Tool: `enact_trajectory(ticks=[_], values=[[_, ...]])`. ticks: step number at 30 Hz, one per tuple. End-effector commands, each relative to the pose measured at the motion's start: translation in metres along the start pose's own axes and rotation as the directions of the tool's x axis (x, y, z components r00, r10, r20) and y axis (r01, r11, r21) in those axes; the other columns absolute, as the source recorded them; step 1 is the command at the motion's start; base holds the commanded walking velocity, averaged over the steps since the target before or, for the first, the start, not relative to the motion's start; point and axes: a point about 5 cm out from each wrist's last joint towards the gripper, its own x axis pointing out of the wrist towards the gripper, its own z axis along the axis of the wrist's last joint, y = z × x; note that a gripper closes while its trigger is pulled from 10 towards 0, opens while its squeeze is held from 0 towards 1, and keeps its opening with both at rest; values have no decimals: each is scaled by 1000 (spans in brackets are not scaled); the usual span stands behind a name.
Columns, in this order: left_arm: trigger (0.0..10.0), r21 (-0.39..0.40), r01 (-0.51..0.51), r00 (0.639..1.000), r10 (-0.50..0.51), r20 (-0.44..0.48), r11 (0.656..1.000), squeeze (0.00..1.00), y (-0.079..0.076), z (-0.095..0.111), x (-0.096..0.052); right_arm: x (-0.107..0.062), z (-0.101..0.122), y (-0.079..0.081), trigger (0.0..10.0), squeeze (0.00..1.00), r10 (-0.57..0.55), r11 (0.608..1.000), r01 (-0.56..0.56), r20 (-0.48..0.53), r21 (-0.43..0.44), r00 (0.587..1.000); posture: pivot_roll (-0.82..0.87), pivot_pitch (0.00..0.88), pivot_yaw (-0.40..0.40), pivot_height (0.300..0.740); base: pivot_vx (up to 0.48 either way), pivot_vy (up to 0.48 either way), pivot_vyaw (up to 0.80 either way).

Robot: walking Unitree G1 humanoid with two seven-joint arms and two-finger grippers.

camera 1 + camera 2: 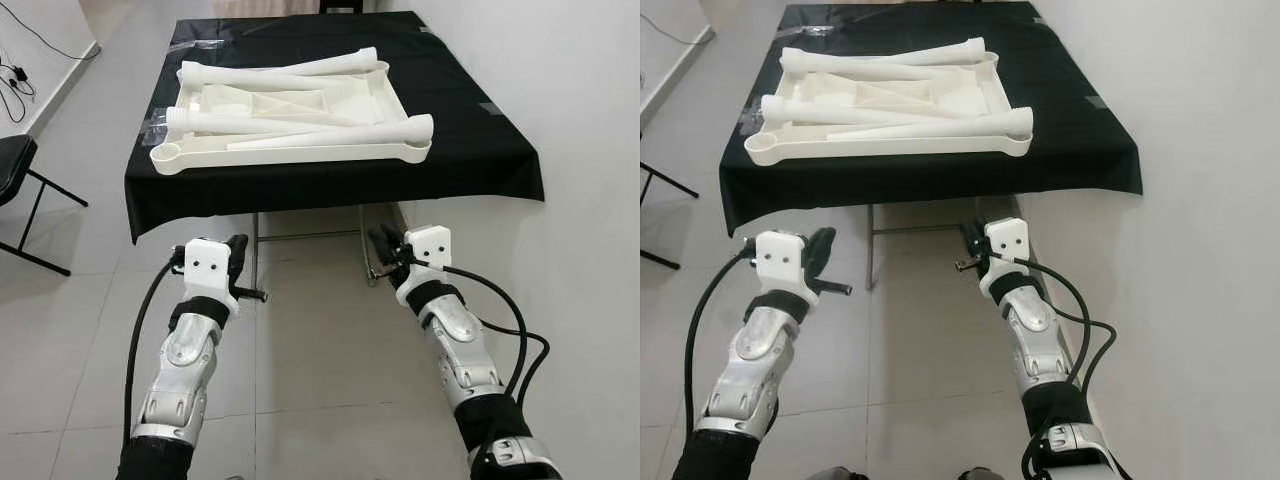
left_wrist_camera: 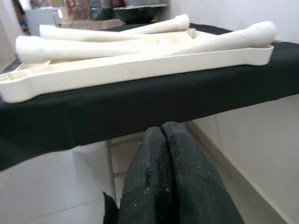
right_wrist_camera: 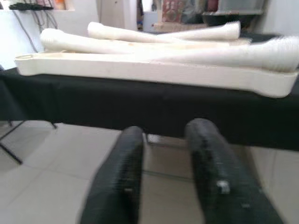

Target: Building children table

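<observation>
Currently both arms are hovering below the desk's (image 1: 480,160) near edge: left tool (image 2: 163,135) pressed together, right tool (image 3: 161,135) apart. Tabletop (image 1: 290,150) is lying inverted at that edge, legs (image 1: 330,125) loose on it. Risk: rising tools are catching the cloth (image 1: 300,190), dragging parts off.

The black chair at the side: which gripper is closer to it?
Left. The left gripper hangs below the table's front edge on the black chair's side; the right gripper hangs farther away, beside the wall.
</observation>
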Motion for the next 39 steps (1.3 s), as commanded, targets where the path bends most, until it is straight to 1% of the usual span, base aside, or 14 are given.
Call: enact_trajectory(ticks=[1, 5, 9, 13, 16, 17, 18, 19, 20, 23, 26, 29, 32, 39], values=[[10000, -10, 2, 1000, -2, -22, 1000, 0, 0, -3, -3, 0, 0, 4, 10000, 1000, 13, 1000, -13, 3, 27, 1000, 1, 104, -25, 740, 266, 0, 469], [10000, -18, 42, 995, -43, -89, 999, 0, -8, -9, -7, -4, 0, 5, 10000, 1000, 27, 996, -27, 2, 83, 1000, 2, 122, -17, 740, 65, 0, 0], [10000, -37, 27, 994, -31, -106, 999, 0, -7, -9, -8, -5, 0, 4, 10000, 1000, 16, 996, -16, -3, 86, 1000, 5, 127, -18, 740, 0, 0, 0], [10000, -39, 41, 994, -44, -104, 998, 0, -8, -7, -9, -4, 2, 5, 10000, 1000, 22, 997, -22, -5, 76, 1000, 3, 130, -19, 740, 0, 0, 0], [10000, -26, 83, 992, -85, -88, 996, 0, -13, -4, -9, -2, 6, 0, 10000, 1000, -16, 999, 16, 5, 49, 1000, 2, 126, -20, 740, 0, 0, 0], [10000, -25, 111, 991, -113, -75, 993, 0, -15, 0, -8, 1, 10, -2, 10000, 1000, -22, 997, 22, 12, 68, 1000, 5, 123, -21, 740, 0, 0, 0], [10000, -25, 111, 991, -113, -75, 993, 0, -15, 0, -8, 1, 10, -2, 10000, 1000, -22, 997, 22, 12, 68, 1000, 5, 123, -21, 740, 0, 0, 0], [10000, -27, 141, 988, -143, -53, 990, 0, -19, 7, -6, 6, 20, -3, 10000, 0, -24, 997, 21, 36, 79, 999, 6, 120, -21, 740, 386, 0, 0], [10000, -27, 141, 988, -143, -53, 990, 0, -19, 7, -6, 6, 20, -3, 10000, 0, -24, 997, 21, 36, 79, 999, 6, 120, -21, 740, 386, 0, 0], [10000, -29, 202, 979, -202, -3, 979, 0, -26, 24, 0, 18, 45, 0, 10000, 0, 23, 992, -35, 105, 117, 994, 6, 104, -22, 740, 444, 0, 0], [10000, -36, 209, 978, -209, 16, 977, 0, -28, 30, 4, 20, 50, 3, 10000, 0, 49, 991, -65, 127, 121, 991, 3, 92, -25, 740, 456, 0, 533], [10000, -35, 209, 978, -208, 24, 977, 0, -27, 33, 6, 20, 49, 3, 10000, 0, 31, 990, -48, 127, 131, 991, 5, 91, -26, 740, 458, 0, 800], [10000, -35, 212, 977, -211, 27, 977, 0, -28, 34, 6, 20, 47, 3, 10000, 0, 15, 990, -31, 115, 140, 993, 4, 94, -25, 740, 458, 0, 0], [10000, -44, 240, 971, -239, 29, 970, 0, -32, 36, 4, 22, 53, 7, 10000, 0, 38, 985, -59, 132, 160, 990, 6, 100, -26, 740, 458, 0, 0]])
